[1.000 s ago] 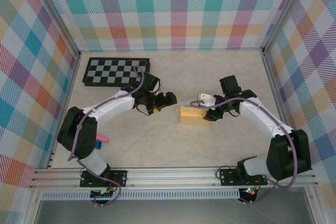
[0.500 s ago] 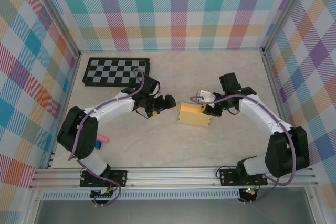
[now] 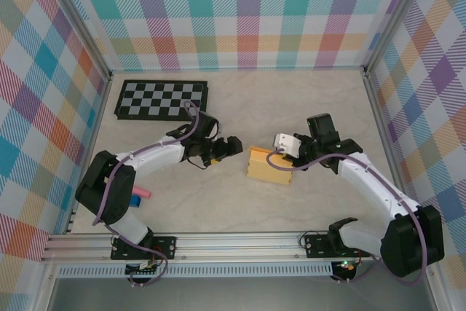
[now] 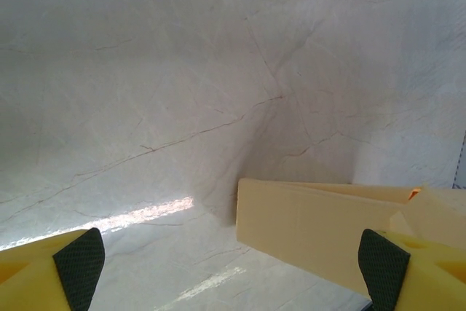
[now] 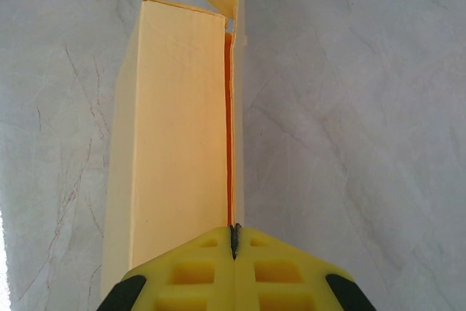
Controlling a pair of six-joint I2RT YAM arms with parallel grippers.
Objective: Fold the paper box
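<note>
Smooth yellow-orange card of the paper box [image 5: 175, 121] is pinched by the right gripper [image 5: 234, 242]; the left gripper [image 4: 229, 261] is held wide.

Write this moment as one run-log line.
right gripper: shut on yellow-orange card paper box | left gripper: open, apart from it
</note>
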